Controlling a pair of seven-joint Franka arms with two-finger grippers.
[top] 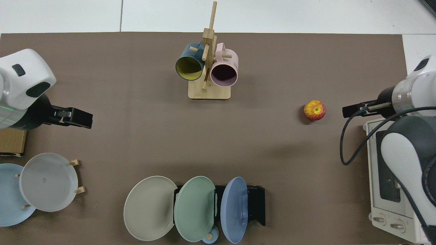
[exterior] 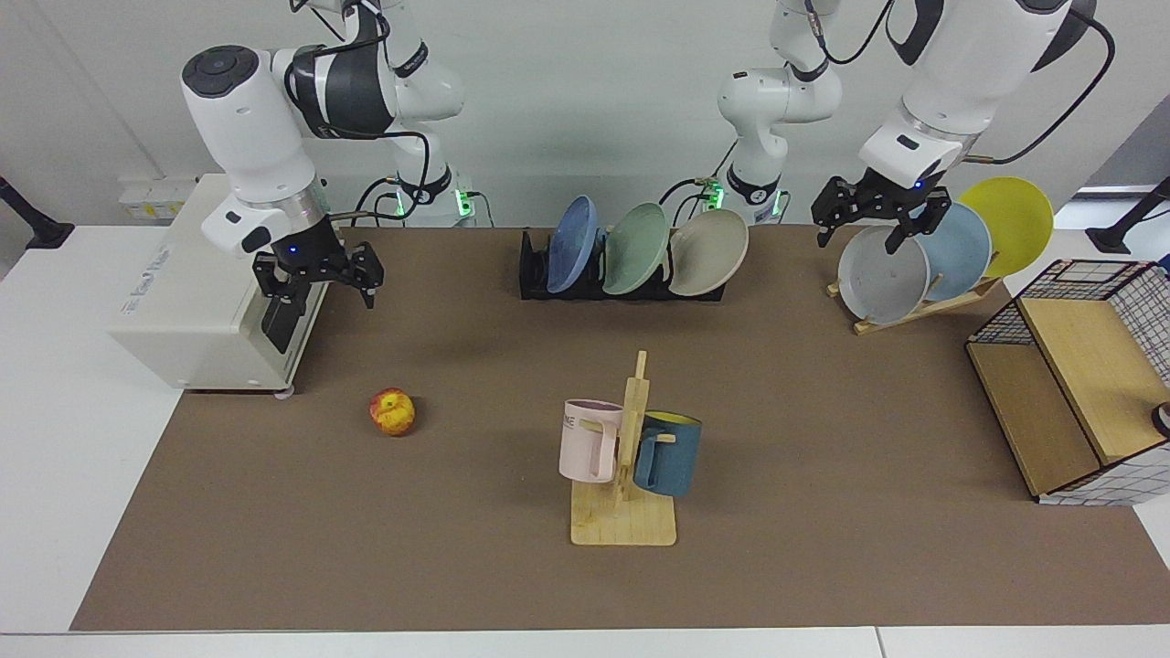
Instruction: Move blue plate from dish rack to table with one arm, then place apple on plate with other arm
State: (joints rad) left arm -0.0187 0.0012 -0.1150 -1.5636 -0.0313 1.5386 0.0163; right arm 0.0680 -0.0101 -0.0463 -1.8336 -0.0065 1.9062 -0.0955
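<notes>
1. A wooden mug tree (exterior: pixel 624 475) stands nearest the camera, a pink mug (exterior: pixel 590 440) and a dark teal mug (exterior: pixel 667 453) hanging on it.
2. The apple (exterior: pixel 392 411) lies on the brown surface (exterior: pixel 823 548), well apart from the mug tree.
3. The blue plate (exterior: pixel 572 244) stands upright at one end of the black dish rack (exterior: pixel 535 274), beside a green plate (exterior: pixel 636 248) and a beige plate (exterior: pixel 708 252).
4. The right claw (exterior: pixel 320 283) hovers above the surface by a white oven (exterior: pixel 196 302), fingers spread wide, empty.
5. The left claw (exterior: pixel 873 228) hangs over the brown surface in front of a grey plate (exterior: pixel 883 275) in the light wooden stand (exterior: pixel 914 311), fingers wide, holding nothing.
</notes>
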